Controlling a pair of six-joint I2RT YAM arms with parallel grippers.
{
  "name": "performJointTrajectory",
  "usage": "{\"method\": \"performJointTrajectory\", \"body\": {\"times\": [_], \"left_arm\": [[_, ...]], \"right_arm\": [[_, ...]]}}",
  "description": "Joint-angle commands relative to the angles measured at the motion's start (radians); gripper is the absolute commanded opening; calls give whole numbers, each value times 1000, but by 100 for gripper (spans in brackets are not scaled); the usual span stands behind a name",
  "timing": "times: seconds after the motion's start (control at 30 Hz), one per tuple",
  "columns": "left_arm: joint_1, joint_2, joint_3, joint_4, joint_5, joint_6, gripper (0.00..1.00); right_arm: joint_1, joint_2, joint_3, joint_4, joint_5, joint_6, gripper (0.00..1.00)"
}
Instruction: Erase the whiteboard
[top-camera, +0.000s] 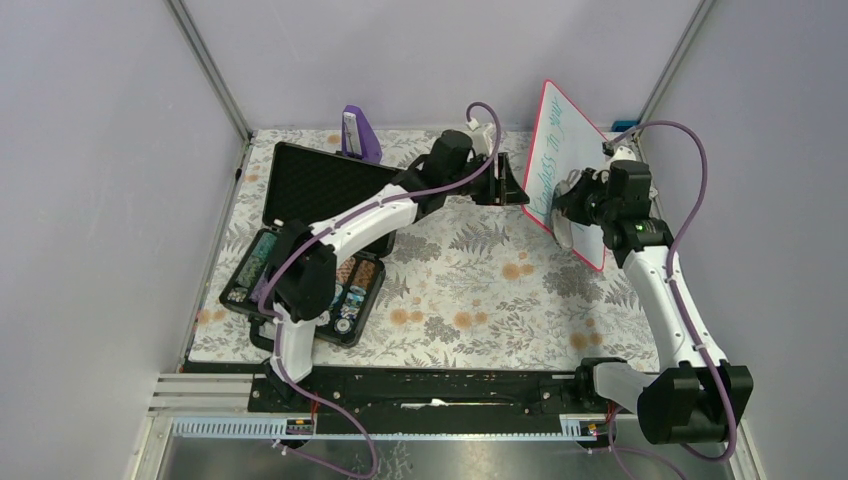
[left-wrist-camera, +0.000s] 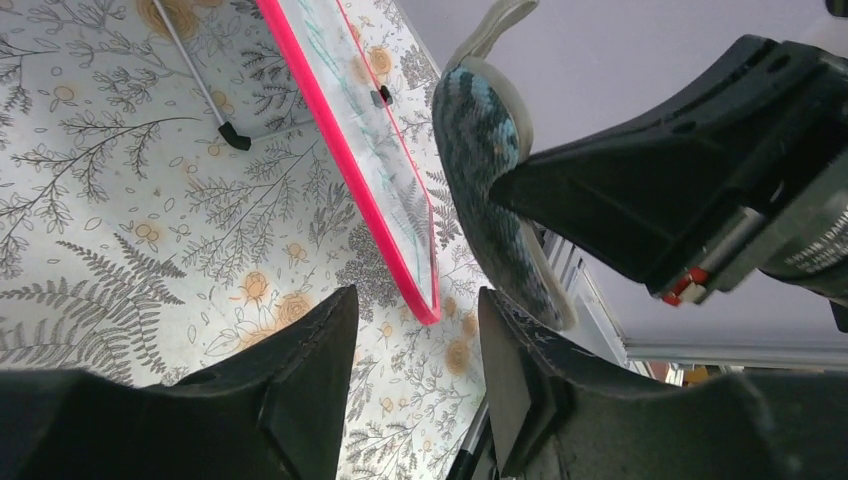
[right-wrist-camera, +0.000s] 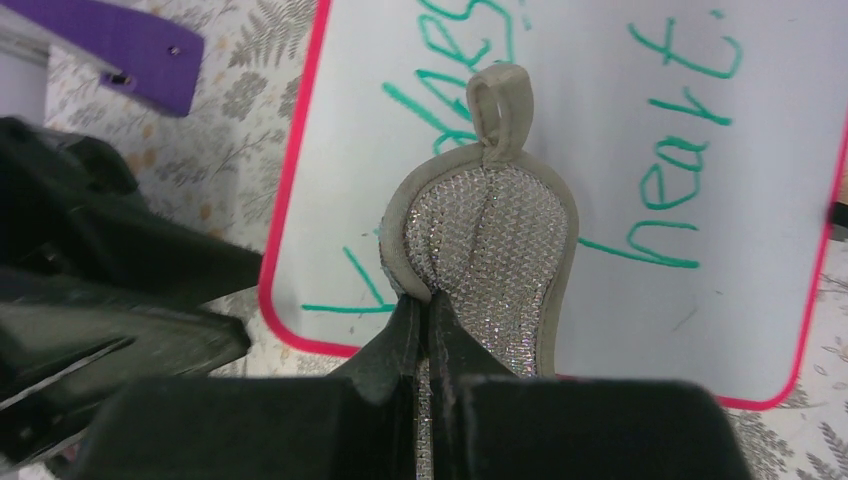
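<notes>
The whiteboard (top-camera: 572, 165) stands tilted at the bench's (top-camera: 470, 290) far right, green writing intact. The right gripper (right-wrist-camera: 426, 312) clenches a mesh pad (right-wrist-camera: 492, 235) before it for wiping; the left gripper (left-wrist-camera: 418, 302), jaws apart, sits by its corner, likely to steady it.

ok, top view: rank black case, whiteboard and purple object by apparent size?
1. black case: lying open, looks largest.
2. whiteboard: tilted up and foreshortened, so its rank against the case is unsure.
3. purple object: clearly smallest.
</notes>
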Motion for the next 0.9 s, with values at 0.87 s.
{"method": "performJointTrajectory", "body": {"times": [0.87], "left_arm": [[-22, 83, 152, -43, -55, 10, 16]], "right_arm": [[3, 19, -32, 134, -296, -33, 0]]}}
